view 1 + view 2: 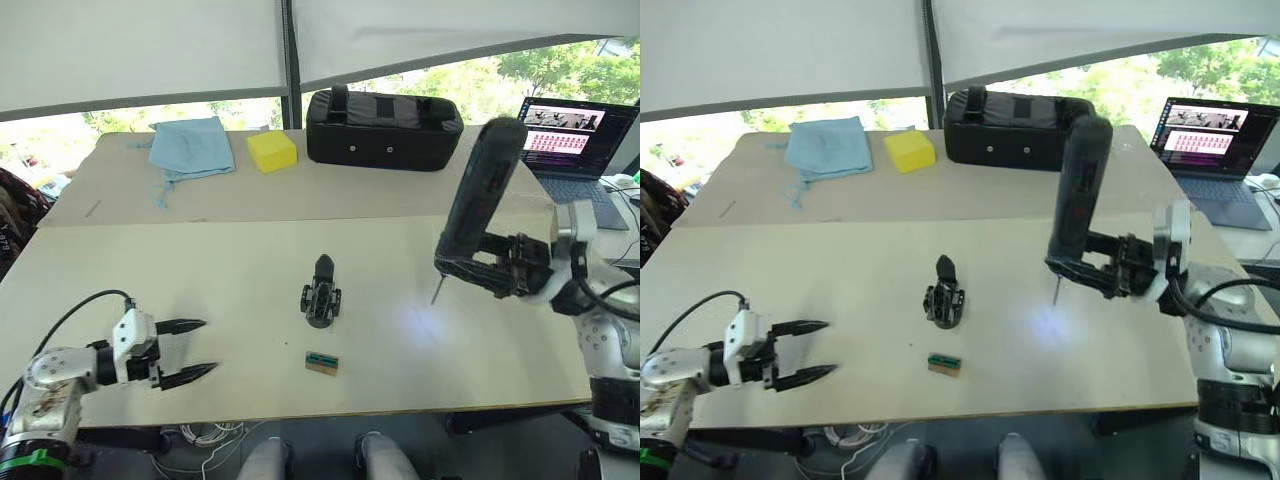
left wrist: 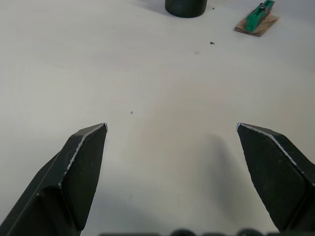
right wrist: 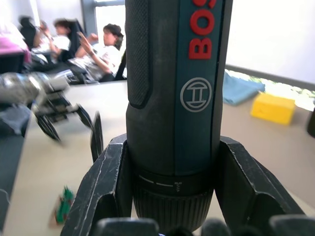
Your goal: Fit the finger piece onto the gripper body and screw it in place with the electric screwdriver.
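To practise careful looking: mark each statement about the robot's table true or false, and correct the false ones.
1. The right gripper holds the electric screwdriver. True.
2. The screwdriver's bit points upward. False: it points down at the table.
3. The left gripper is open and empty. True.
4. The gripper body lies on the blue cloth. False: it sits mid-table, far from the cloth.
5. The yellow block sits beside the black bag. True.
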`<action>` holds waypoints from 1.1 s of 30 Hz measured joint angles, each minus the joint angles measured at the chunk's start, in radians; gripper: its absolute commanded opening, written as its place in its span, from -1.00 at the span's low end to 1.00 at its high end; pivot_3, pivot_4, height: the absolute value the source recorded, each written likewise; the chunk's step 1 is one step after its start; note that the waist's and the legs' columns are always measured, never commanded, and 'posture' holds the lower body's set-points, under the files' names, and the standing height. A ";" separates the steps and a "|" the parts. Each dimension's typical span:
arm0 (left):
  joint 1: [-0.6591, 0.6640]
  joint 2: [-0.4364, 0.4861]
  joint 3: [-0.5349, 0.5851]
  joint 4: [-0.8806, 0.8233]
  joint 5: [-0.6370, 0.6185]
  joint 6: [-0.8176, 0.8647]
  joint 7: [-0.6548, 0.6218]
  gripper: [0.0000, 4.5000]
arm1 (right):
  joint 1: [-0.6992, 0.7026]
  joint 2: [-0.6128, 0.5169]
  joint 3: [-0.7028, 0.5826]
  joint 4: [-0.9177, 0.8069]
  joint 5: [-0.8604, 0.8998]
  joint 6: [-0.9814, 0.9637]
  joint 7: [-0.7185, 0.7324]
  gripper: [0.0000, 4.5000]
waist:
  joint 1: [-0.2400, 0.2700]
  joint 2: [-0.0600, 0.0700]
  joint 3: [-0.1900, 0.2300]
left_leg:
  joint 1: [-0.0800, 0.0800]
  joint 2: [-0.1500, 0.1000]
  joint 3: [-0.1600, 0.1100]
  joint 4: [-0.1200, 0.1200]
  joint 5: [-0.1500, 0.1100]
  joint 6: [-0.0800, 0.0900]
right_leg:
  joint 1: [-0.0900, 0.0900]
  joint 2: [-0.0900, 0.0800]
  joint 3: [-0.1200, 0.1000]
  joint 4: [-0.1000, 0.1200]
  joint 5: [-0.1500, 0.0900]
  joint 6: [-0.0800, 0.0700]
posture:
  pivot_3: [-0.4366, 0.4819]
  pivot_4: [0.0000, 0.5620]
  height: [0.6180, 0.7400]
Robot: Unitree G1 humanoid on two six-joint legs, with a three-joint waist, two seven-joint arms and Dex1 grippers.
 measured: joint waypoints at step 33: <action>-0.187 -0.244 -0.427 -0.223 0.189 0.110 0.153 0.98 | -0.084 0.307 0.444 -0.227 -0.053 -0.001 -0.064 -0.15 | 0.005 -0.003 0.003 | 0.000 0.000 0.003 0.004 0.000 0.000 | 0.002 0.004 0.000 0.004 0.001 0.000 | -0.05 -0.47 1.00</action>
